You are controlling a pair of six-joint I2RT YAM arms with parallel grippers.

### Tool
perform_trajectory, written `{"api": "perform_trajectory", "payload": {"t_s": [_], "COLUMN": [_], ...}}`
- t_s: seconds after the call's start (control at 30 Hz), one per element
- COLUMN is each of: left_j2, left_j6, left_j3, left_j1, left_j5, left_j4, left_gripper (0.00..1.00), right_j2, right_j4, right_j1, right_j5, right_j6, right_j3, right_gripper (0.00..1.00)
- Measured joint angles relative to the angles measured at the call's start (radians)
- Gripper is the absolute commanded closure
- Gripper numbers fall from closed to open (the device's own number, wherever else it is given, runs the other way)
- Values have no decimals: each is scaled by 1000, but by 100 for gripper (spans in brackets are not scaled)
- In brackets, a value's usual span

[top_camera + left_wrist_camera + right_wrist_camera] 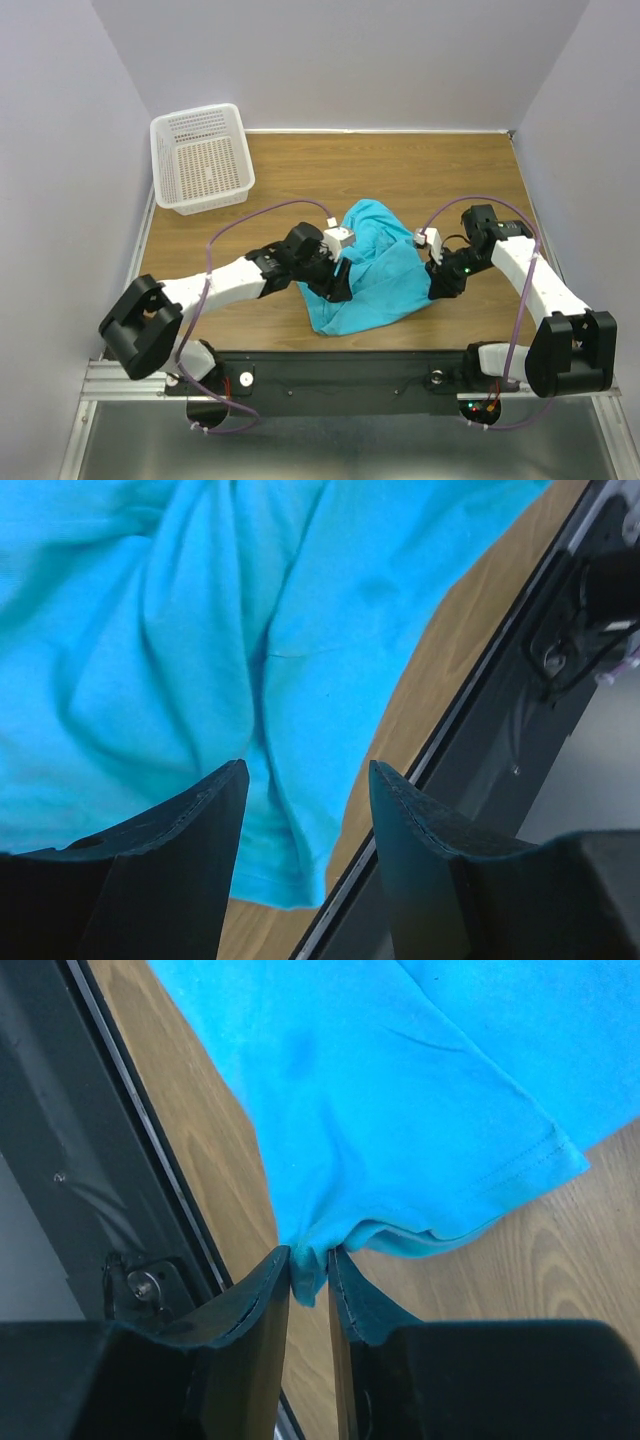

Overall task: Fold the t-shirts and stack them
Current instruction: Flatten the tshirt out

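T-shirt (380, 275) — near-left part under the left arm (230, 280), most of it beyond both wrist frames

No readable text, label, brand, number or sign anywhere; none on the t-shirt (375, 265) or the basket (205, 201).

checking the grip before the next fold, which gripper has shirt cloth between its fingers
The right gripper: its close-set fingers pinch a bunched edge of the t-shirt. The left gripper is open over the cloth, gripping nothing.
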Motion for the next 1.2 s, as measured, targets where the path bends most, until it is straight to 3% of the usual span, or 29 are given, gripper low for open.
{"api": "perform_trajectory", "payload": {"t_s": [0.27, 0.63, 0.97, 1.17, 1.2], "left_j2": [149, 332, 405, 436, 439], "left_j6": [30, 30, 43, 53, 55], "left_j3": [82, 222, 296, 306, 306], "left_j1": [-113, -166, -229, -239, -240], "left_j5": [-86, -248, -360, -401, -404], "left_j4": [19, 6, -72, -111, -116], "left_gripper": [42, 43, 46, 56, 64], "right_j2": [-5, -5, -6, -12, -12], "right_j4": [26, 50, 69, 71, 71], "right_j1": [0, 0, 0, 0, 0], "right_j5": [-5, -11, -11, -11, -11], "right_j6": [36, 63, 70, 71, 73], "right_j3": [-10, -37, -55, -55, -55], "right_gripper": [69, 68, 68, 68, 68]}}
